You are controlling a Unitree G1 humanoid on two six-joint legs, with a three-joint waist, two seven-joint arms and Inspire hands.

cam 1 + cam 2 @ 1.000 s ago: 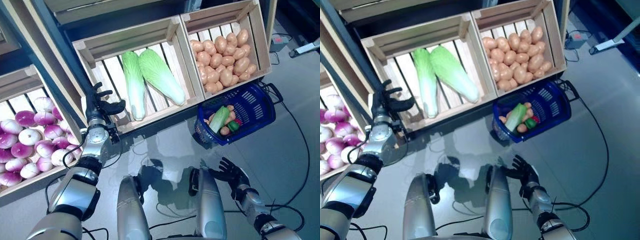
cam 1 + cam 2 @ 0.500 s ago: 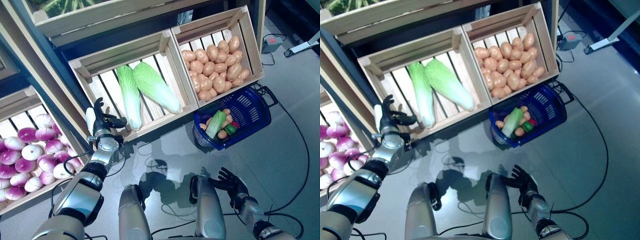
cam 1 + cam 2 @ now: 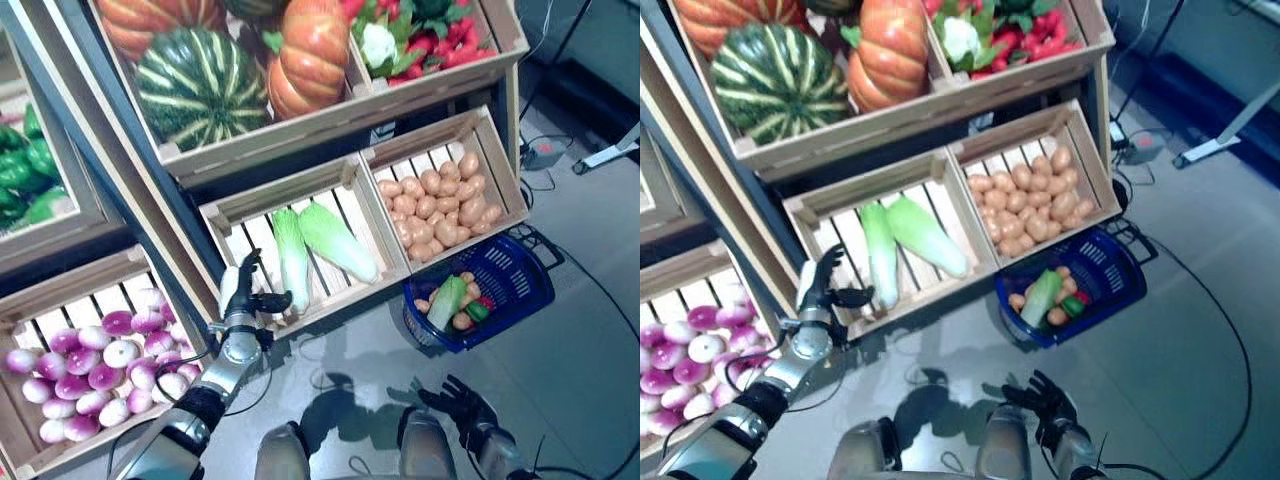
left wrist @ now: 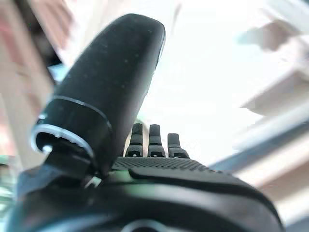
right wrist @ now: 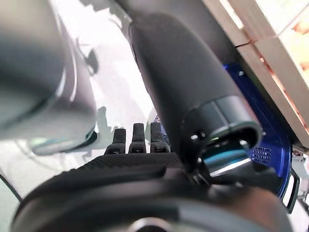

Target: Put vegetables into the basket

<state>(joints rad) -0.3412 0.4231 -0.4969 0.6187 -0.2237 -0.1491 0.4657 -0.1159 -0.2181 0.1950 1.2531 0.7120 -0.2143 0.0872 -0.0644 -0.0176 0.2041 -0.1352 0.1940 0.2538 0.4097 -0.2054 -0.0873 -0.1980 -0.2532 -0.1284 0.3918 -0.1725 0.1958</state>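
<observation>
The blue plastic basket [image 3: 510, 290] stands on the floor below the potato crate. In it lie a pale green long cabbage [image 3: 446, 300], a small green pepper [image 3: 477, 312], something red and several brown potatoes [image 3: 461, 321]. My left hand [image 3: 245, 297] is open and empty, raised at the front rim of the crate with the long cabbages [image 3: 292, 258], a little left of them. It also shows in the right eye view [image 3: 820, 292]. My right hand [image 3: 462, 405] is open and empty, low over the floor, well below the basket.
The wooden stand [image 3: 300, 125] fills the upper part of the view with crates on several shelves. A crate of purple and white turnips [image 3: 90, 365] sits at the lower left, beside my left arm. Grey floor [image 3: 580, 370] stretches right of the basket.
The camera has tilted up, so the upper shelves came into view. My left hand stays raised by the cabbage crate. My right hand stays low and open.
</observation>
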